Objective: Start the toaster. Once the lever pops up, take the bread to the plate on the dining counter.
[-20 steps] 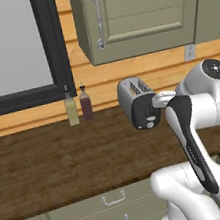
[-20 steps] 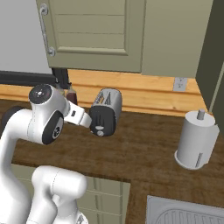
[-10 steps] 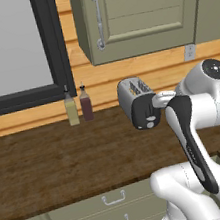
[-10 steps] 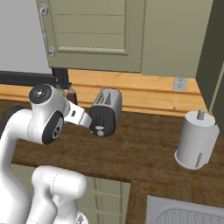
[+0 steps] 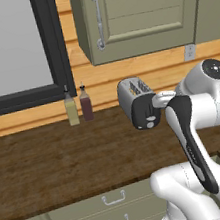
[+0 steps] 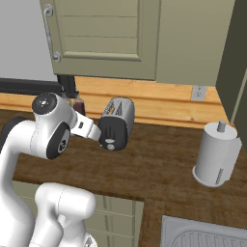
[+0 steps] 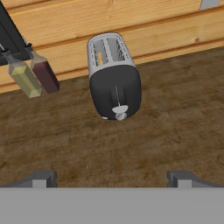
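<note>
- Under everything runs one dark, grainy wood surface (image 7: 175, 122), backed by pale plank wall.
- One paper-towel roll (image 6: 216, 154) stands white and cylindrical, well right.
- One rounded silver toaster (image 7: 113, 74), two slots, glossy black end, near the wall.
- Two slim bottles (image 7: 33, 75) beside it, yellowish and dark red.
- My tool (image 7: 111, 178) hangs wide open, empty, short of the toaster.

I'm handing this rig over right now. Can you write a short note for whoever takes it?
Gripper: open, holding nothing, short of the toaster.
Toaster: on the wood counter by the wall, black end panel facing the hand, two bottles beside it. Something pale tan sits in one slot, likely the bread.
Done: arm lined up on the toaster.
Left: start the toaster, wait for the pop-up, carry the bread to the plate.
</note>
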Available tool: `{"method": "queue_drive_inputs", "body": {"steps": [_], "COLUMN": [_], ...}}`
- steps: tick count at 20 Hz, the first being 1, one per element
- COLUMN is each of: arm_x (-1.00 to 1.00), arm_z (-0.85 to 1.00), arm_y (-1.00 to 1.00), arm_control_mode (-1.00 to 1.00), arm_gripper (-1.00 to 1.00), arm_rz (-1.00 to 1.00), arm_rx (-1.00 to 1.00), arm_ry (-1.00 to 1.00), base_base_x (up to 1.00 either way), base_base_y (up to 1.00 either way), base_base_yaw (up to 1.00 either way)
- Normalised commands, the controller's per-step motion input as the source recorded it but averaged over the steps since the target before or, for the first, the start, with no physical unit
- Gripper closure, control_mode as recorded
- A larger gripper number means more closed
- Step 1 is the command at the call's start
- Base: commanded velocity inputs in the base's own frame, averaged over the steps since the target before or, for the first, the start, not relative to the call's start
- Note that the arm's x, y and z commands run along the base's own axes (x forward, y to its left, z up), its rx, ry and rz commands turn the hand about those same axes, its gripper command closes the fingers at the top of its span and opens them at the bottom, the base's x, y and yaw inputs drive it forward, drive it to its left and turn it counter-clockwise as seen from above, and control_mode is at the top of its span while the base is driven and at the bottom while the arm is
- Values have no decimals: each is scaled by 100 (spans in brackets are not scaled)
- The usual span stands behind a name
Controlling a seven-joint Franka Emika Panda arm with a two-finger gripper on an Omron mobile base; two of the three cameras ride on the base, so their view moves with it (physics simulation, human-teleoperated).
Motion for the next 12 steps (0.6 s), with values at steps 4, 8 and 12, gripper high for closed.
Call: {"method": "queue_drive_inputs", "body": {"steps": [4,8,12], "arm_x": [0,0,0], "arm_z": [0,0,0], "arm_y": [0,0,0], "arm_control_mode": [-100,-100,-100], "arm_gripper": [-100,-100,-100], "arm_rz": [0,0,0], "arm_rx": [0,0,0], "arm_ry": [0,0,0], "base_base_x": [0,0,0], "base_base_y": [0,0,0], "base_base_yaw": [0,0,0]}}
